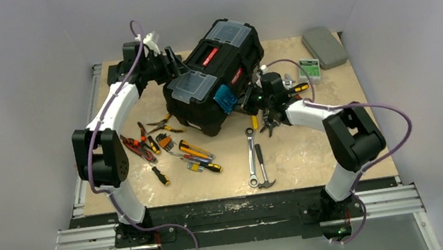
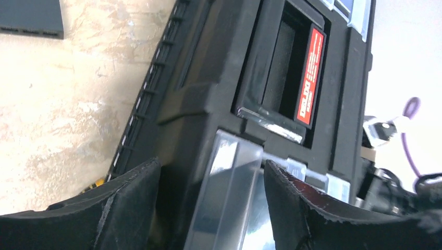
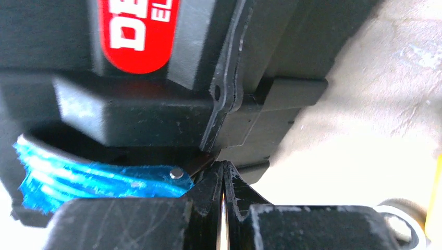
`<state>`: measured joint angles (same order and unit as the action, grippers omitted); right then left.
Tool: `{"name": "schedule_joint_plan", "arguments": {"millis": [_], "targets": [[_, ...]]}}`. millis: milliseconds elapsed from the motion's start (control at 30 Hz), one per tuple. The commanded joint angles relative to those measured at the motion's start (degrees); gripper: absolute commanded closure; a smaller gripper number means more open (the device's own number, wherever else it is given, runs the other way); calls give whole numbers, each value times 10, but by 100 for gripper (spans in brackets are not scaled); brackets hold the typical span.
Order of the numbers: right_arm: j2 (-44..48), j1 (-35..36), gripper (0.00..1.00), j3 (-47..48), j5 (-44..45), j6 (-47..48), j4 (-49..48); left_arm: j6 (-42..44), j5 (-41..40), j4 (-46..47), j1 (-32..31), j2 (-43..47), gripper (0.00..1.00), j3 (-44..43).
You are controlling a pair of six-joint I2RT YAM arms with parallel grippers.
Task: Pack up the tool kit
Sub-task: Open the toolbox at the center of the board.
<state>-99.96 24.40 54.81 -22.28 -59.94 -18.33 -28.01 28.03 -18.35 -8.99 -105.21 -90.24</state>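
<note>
Closed toolbox [image 1: 216,80] mid-table toward 12 o'clock, set diagonally, lid down. Brackets its 10 o'clock end w/ L gripper [image 2: 211,179], jaws wide either side of clear-lidded compartment [image 1: 191,85], contact unclear; prob. there to brace box against a push. Meets front seam at box's 4 o'clock w/ R gripper [image 3: 224,174], jaws fully closed w/ nothing between, tips used as a poker just beside blue latch [image 3: 78,174]; prob. aiming to free lid. Loose at box's 7 o'clock: pliers & screwdrivers [image 1: 163,145]; at 5 o'clock: wrench [image 1: 251,156] and hammer [image 1: 263,170], near on table [image 1: 339,155], handy for loading once open.
</note>
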Motion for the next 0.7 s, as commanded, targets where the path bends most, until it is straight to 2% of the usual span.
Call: {"name": "schedule_joint_plan", "arguments": {"millis": [0,133,467,667], "targets": [[126,14,100,39,-24,36,-64,-12,49,12,-32,-6,33,29],[118,8,100,12,-33,34,-80,1,23,7,-53,6,33,46],[10,0,100,43,-44,12,-73,8,-39,-17,-80,41,34,80],[-69,-14,99,145,-78,49,-42,-33,-68,21,-107,77,34,139]]}}
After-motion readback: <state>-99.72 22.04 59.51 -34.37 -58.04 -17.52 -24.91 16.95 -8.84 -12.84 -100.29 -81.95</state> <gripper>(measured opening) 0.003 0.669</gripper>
